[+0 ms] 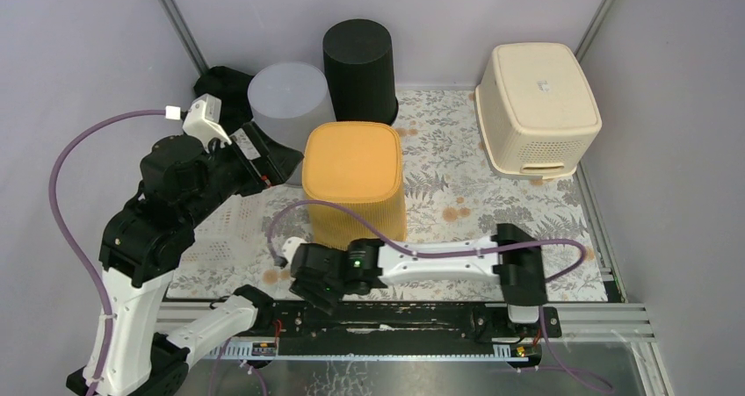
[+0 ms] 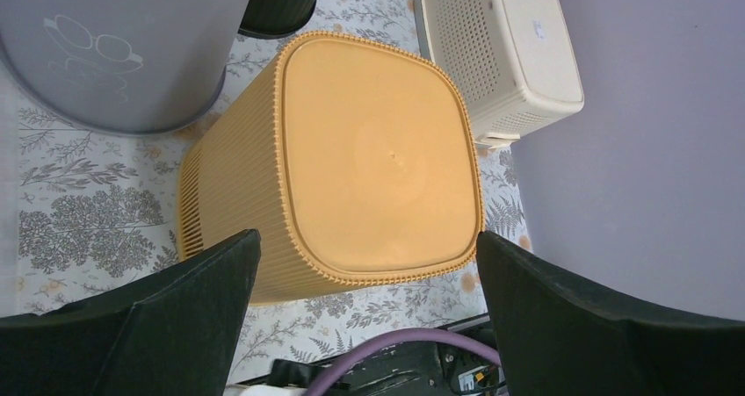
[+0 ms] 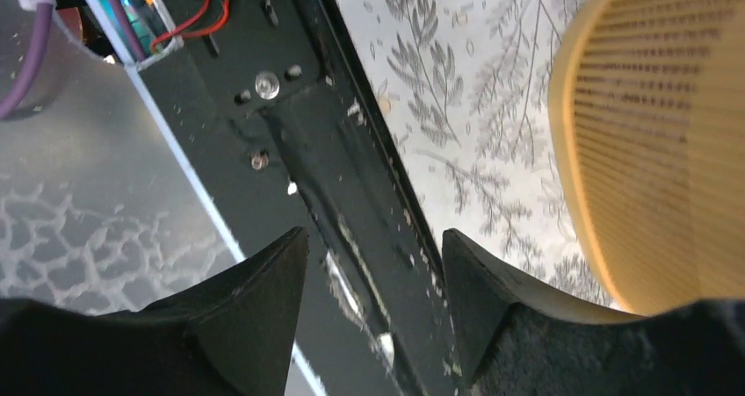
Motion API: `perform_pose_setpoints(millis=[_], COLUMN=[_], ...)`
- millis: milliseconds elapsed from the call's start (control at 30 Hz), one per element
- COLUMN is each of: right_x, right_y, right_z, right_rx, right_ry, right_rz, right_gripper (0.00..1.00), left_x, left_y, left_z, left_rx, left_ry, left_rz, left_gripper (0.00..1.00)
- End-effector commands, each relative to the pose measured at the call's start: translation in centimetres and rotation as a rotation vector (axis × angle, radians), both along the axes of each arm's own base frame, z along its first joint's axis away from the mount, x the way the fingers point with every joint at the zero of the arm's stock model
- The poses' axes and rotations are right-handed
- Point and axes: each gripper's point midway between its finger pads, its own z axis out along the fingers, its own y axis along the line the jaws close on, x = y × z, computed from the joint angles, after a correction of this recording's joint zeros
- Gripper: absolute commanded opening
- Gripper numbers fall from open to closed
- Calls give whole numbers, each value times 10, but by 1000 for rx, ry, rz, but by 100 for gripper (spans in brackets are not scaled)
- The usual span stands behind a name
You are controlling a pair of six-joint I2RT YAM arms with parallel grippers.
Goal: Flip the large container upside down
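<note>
Orange container (image 1: 353,163) stands mid-worktop, near the front. Its flat closed face is up and its ribbed walls run down to the patterned worktop (image 1: 457,194). The mouth is not visible and is presumably underneath.

Left to right:
- Left fingers (image 2: 176,308): spread wide, holding nothing. The wrist view looks down on the container's upturned base from above. The fingertips frame its near edge and appear clear of it.
- Grey bin (image 1: 285,97): behind and left of the container, just beside it.
- Right fingers (image 3: 237,299): parted, nothing between them. They sit low at the front, over the black base rail (image 3: 351,176), with the container's wall off to one side and apart from them.
- Black bin (image 1: 358,58): directly behind the container.
- Cream basket (image 1: 538,106): far right, well apart, also base-up.

Step in hand (judgement): the inversion itself looks complete, so this is the release-and-clear stage.

Next move (judgement): the left arm is already clear and can stay where it is. The right arm only needs to keep off the wall. Whether the container sits flat on the worktop cannot be confirmed from these views.
</note>
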Motion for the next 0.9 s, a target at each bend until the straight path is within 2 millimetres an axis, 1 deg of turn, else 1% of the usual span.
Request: perform_pose_setpoints(millis=[0,100,167,200,367,500,633,733,767,867], right_x=[22,56,83,99,158,195,222,244,254,277], right_y=[21,15,6,1,-21,-35,-50,-69,-80,-106], right_z=[-4,-15,-16,-15,-9,-7,-6,-9,-10,-12], right_rx=[-15,-6,22,36,48,61,65,55,52,58], right_ry=[-42,-5,7,11,-28,-28,-34,-30,-27,-4], right_rz=[55,-41,-120,-164,-326,-445,-535,-603,-638,-716], right_gripper=[64,64,64,64,65,65,65,65,65,65], left_x=[-1,-2,-3,-2,-1,0,-1,0,0,1], left_y=[6,7,7,7,5,5,5,5,5,3], left_z=[7,9,9,8,7,6,3,1,0,-5], left_rx=[24,23,23,23,23,24,27,27,28,29], left_ry=[-23,-28,-28,-26,-23,-22,-16,-11,-11,-1], left_rz=[15,18,17,16,11,11,11,11,11,9], left_gripper=[100,100,100,100,100,100,100,100,100,100])
